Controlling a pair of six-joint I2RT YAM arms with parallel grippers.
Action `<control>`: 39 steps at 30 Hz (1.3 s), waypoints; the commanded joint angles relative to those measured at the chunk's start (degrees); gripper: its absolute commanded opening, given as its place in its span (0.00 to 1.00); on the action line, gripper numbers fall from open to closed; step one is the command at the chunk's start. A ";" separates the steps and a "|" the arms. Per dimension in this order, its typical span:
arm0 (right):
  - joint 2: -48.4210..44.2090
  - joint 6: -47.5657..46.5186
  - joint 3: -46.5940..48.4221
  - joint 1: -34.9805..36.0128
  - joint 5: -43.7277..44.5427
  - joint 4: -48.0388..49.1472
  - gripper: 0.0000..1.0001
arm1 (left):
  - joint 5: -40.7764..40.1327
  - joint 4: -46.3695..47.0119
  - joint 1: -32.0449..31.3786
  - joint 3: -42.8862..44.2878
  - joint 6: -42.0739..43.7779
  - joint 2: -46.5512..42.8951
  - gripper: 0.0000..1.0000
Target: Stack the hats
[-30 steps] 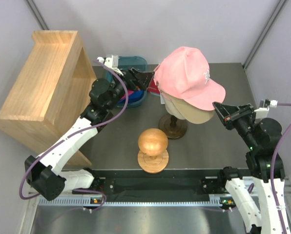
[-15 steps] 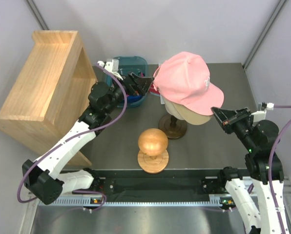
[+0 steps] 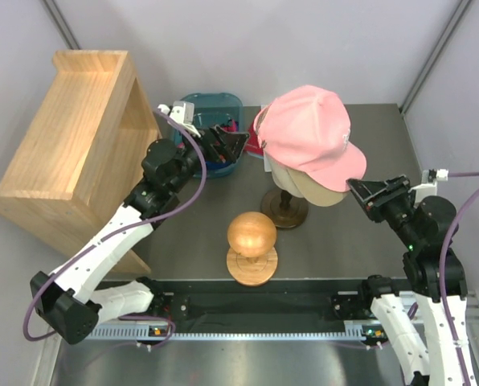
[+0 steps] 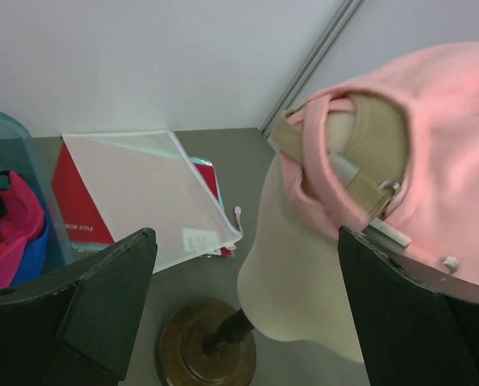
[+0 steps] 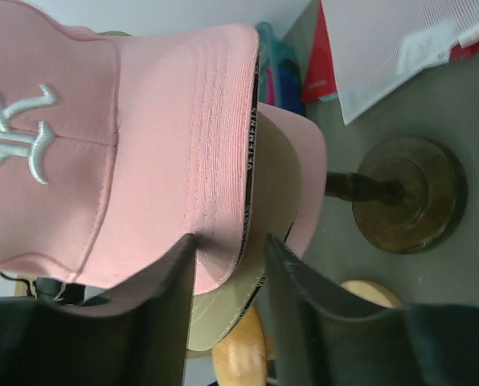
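A light pink cap (image 3: pixel 308 133) sits on top of a tan cap (image 3: pixel 316 191), both on the cream mannequin head (image 4: pixel 304 281). Their brims point toward my right gripper (image 3: pixel 360 191). In the right wrist view the pink brim (image 5: pixel 167 145) and the tan brim (image 5: pixel 223 305) lie between the jaws of the right gripper (image 5: pixel 231 241), which stand slightly apart. My left gripper (image 3: pixel 238 145) is wide open behind the caps' back straps (image 4: pixel 368 173) with nothing in it. A magenta cap (image 4: pixel 10 233) and a blue cap (image 4: pixel 34 249) lie in the teal bin (image 3: pixel 215 108).
A wooden ball on a stand (image 3: pixel 251 235) sits in front of the mannequin's dark round base (image 3: pixel 284 209). A large wooden shelf (image 3: pixel 71 145) fills the left side. A clear pouch over red papers (image 4: pixel 143 193) lies beside the bin.
The right gripper's jaws have parted from the pink brim. The pink cap has settled lower onto the tan cap. The left gripper has moved slightly down and toward the front.
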 commanded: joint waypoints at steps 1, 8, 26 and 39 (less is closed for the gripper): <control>3.31 -6.10 -0.56 -0.29 0.99 -11.87 0.48 | -0.58 -6.04 -0.35 -0.69 2.23 -1.97 0.98; 3.32 -6.72 4.36 -0.29 4.24 -11.34 0.96 | -0.66 -16.21 -0.35 -0.61 5.83 -6.53 0.98; 3.49 -8.92 5.59 -0.21 8.99 -6.95 1.00 | 0.48 -39.10 -0.35 -2.19 4.34 -19.56 0.99; 4.27 -17.78 18.33 -0.21 13.84 -2.74 0.98 | -0.40 -27.42 -0.43 11.42 4.52 -8.23 0.99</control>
